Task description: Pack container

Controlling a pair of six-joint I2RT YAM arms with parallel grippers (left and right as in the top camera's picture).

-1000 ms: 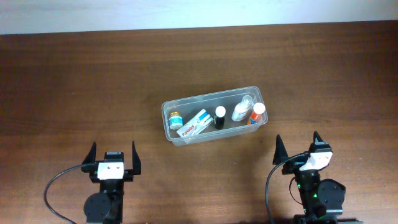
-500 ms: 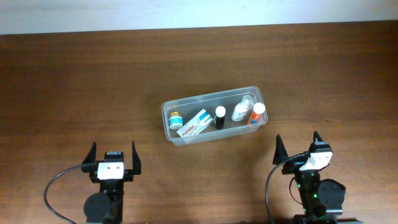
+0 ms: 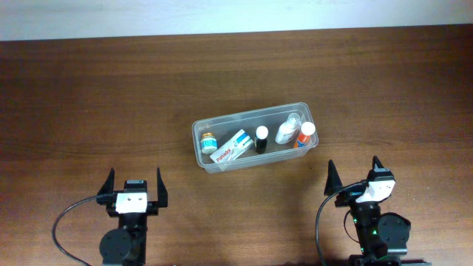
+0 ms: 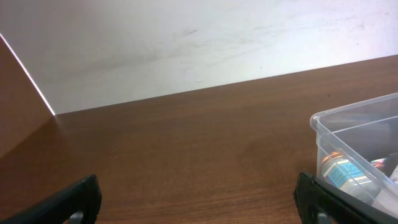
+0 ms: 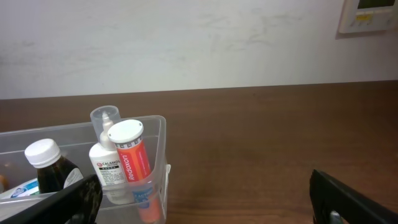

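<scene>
The clear plastic container [image 3: 201,146] sits mid-table. In it lie a small blue-labelled jar [image 3: 209,140], a white box [image 3: 230,148], a dark bottle with a white cap [image 3: 261,138], a white bottle [image 3: 287,131] and an orange tube [image 3: 305,135]. My left gripper [image 3: 134,182] is open and empty near the front edge, left of the container. My right gripper [image 3: 354,174] is open and empty at the front right. The left wrist view shows the container's corner [image 4: 323,124]. The right wrist view shows the orange tube [image 5: 132,160] and white bottle [image 5: 102,165] inside it.
A dark wooden table [image 3: 89,103] reaches to a white wall [image 4: 186,43] at the back. Black cables loop beside both arm bases at the front edge. A white wall panel [image 5: 370,15] shows at the upper right of the right wrist view.
</scene>
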